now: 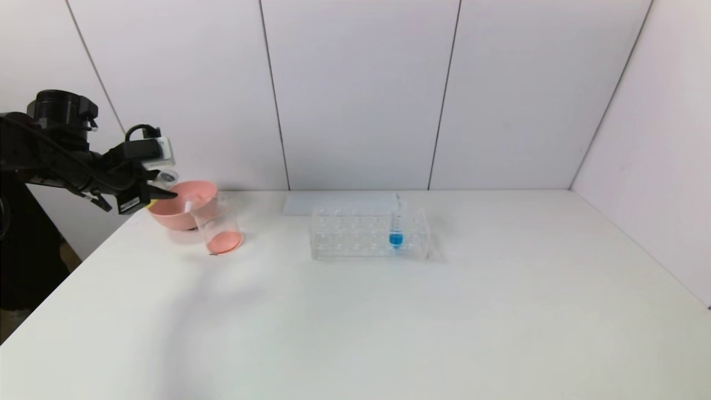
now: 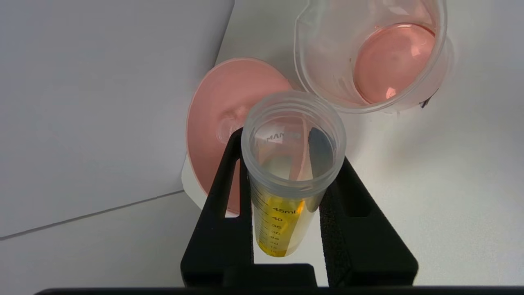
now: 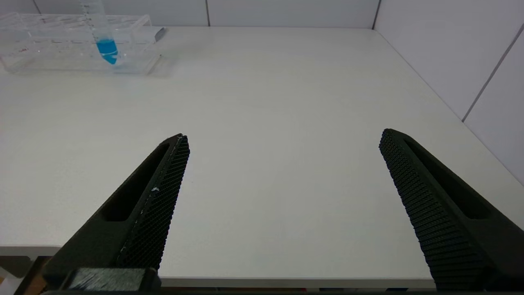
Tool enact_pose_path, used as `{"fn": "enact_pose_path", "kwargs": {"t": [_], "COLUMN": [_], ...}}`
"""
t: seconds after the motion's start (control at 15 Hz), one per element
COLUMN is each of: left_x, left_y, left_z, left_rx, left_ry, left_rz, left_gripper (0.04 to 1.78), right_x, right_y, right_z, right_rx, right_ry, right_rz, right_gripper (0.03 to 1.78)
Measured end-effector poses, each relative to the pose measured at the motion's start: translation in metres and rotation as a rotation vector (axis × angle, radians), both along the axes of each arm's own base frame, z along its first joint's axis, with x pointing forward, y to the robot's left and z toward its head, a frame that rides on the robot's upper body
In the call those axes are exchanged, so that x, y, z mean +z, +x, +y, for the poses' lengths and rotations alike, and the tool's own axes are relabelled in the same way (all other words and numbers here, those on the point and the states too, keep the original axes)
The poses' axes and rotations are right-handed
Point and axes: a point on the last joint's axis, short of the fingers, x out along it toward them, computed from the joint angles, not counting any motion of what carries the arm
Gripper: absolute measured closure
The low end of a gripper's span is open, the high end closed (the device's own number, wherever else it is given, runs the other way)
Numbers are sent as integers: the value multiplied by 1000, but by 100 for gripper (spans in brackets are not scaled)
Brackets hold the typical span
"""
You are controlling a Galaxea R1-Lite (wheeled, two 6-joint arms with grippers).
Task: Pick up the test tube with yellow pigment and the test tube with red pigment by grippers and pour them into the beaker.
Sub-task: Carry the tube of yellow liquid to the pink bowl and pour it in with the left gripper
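left end effector (image 2: 286,180) clenched on yellow tube (image 2: 286,196), above pink bowl (image 2: 221,123) near tabletop's far-left corner | beaker (image 2: 368,53) just beside | right end effector (image 3: 282,205) released, idle | risk: mouth off-target, pigment lands in bowl

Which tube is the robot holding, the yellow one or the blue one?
The clear plastic tube with yellow liquid, clamped in the left pincer above the pink bowl. The clear tube with blue liquid stands alone in the clear rack.
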Motion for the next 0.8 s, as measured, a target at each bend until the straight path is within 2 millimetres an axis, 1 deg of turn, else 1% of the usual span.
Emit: {"fn": "enact_pose_path", "kwargs": {"t": [0.8], "left_x": [-1], "left_y": [6], "left_z": [-10], "left_rx": [5], "left_ry": [82], "left_rz": [-11], "left_gripper": [135], "right_x": [0], "right_y": [0], "right_z": [0], "right_rx": [0], "right_ry": [0], "right_rz": [0], "right_gripper": [11]}}
